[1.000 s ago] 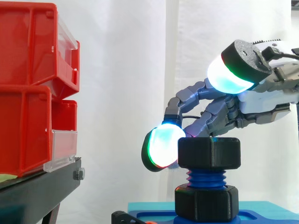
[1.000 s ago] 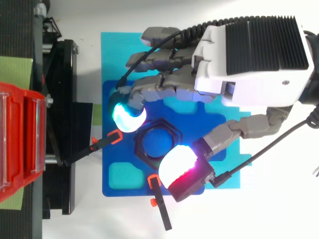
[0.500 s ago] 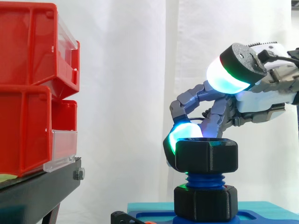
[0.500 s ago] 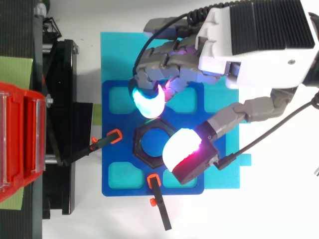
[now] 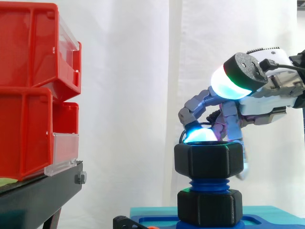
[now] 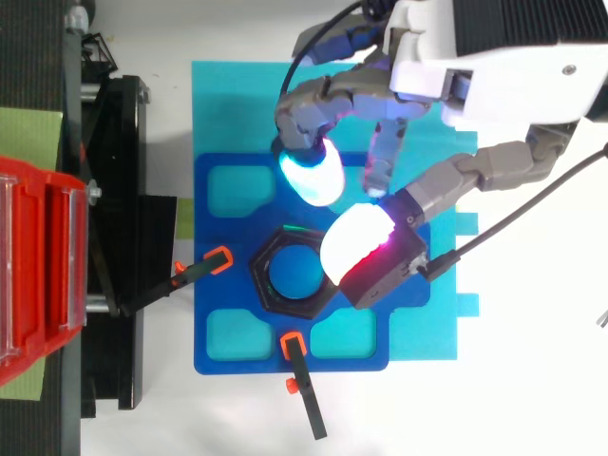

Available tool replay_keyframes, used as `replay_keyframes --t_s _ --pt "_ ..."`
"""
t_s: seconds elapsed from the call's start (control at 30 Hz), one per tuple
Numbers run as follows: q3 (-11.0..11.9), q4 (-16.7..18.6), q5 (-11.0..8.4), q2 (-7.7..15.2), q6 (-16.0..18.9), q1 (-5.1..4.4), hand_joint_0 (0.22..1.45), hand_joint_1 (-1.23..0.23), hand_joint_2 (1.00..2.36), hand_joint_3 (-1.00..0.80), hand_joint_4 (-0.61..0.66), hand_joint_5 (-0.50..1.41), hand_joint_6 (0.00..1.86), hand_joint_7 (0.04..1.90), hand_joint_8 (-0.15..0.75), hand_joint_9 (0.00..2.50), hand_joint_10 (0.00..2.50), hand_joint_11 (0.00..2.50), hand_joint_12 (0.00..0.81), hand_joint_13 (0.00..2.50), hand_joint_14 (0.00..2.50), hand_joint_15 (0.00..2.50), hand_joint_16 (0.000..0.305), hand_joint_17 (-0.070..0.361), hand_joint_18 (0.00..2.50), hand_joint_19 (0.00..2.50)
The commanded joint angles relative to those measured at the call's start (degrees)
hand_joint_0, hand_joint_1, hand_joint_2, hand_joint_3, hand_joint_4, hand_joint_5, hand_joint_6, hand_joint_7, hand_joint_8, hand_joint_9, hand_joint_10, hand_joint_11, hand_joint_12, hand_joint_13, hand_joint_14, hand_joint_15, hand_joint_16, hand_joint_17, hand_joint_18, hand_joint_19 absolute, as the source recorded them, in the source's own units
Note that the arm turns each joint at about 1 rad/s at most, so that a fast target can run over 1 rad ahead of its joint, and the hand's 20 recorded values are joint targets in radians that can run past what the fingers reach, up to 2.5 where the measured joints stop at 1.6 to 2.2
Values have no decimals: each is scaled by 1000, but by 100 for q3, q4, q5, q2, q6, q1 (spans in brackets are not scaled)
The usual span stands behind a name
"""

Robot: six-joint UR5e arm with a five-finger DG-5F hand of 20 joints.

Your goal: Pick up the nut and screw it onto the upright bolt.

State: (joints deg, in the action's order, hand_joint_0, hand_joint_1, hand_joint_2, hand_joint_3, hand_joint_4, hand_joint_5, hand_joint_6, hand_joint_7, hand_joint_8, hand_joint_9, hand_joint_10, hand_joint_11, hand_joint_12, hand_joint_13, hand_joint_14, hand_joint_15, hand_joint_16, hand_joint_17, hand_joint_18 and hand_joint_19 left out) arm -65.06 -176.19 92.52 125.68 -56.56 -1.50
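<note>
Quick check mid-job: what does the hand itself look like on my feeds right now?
The hand has a white boxy body with a black ribbed top, and grey segmented fingers. Its thick rounded fingertips glow cyan or white, one with a magenta edge and a black back.

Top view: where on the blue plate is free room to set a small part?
Free: the lower-left pocket of the blue plate, between the two orange clamps; also the upper-left pocket by the plate's left edge. Crowded: above and right of the nut, under the hand.
</note>
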Motion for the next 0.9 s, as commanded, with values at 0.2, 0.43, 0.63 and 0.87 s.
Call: replay_keyframes --t_s 0.2,0.43,0.63,0.87 --pt "46 375 108 0 -4 71 442 -261 1000 -500 209 -148 502 744 298 920 0 0 319 572 0 0 33 75 211 0" --pt "117 384 117 0 -13 9 418 -262 1000 -500 164 -173 501 632 269 628 0 0 356 198 0 0 46 103 0 0" --pt "117 375 100 0 -13 -79 422 -290 1000 -500 63 -175 501 570 131 228 0 0 322 0 0 0 50 112 0 0" --pt "117 279 73 9 -4 -202 414 -320 1000 -500 66 -229 500 528 149 42 0 0 314 0 0 0 46 104 0 0"
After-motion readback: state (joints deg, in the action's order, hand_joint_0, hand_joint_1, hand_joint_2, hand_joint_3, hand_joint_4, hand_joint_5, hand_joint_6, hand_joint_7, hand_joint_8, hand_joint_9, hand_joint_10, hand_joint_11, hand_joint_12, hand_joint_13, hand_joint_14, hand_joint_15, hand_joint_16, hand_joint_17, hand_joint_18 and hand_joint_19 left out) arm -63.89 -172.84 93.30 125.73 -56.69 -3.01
